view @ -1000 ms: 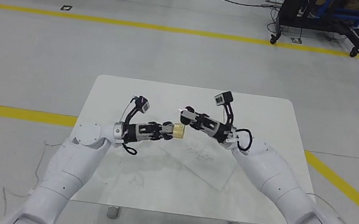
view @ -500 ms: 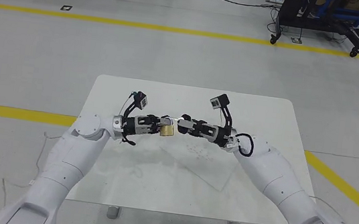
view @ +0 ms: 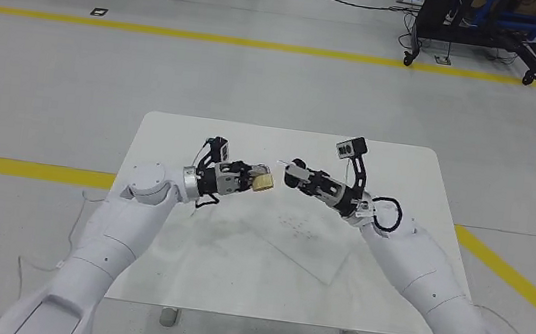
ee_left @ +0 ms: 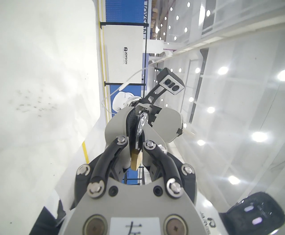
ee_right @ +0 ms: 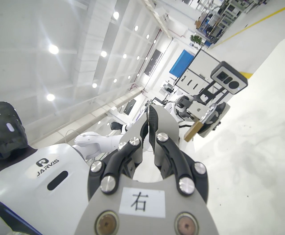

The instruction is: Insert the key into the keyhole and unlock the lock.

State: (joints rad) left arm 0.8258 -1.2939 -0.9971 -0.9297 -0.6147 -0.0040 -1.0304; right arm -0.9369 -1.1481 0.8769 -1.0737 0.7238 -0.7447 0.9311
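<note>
The white rectangular table [view: 375,281] lies below both arms and carries neither of the task's things; lock and key are both held in the air above its far half, probably so the two can be turned freely toward each other.

The left gripper [view: 247,178] is clamped on the small brass padlock with a silver shackle [view: 263,182]. In the left wrist view the fingers pinch the lock around its shackle end, so the brass body sticks out past the grip. That hold seems chosen to leave the lock's bottom face bare, where the keyhole should sit. I cannot make out the keyhole itself.

The right gripper [view: 295,171] faces the left one from the other side, its fingers pressed together on the thin silver metal key [ee_right: 147,111]. The right wrist view shows the key edge-on between the ribbed pads, with a short length poking past the fingertips. A pinch that far back on the key leaves the blade free to enter the lock, as I judge it.

Key and padlock are near each other but apart, with a small gap in the top view. From the right wrist view the padlock sits off to one side of the line the key points along, and its brass body is tilted. So insertion is not yet begun, and the next move likely calls for lining the blade up with the lock's bottom face. A slight twist in either grip could make the tip miss.
</note>
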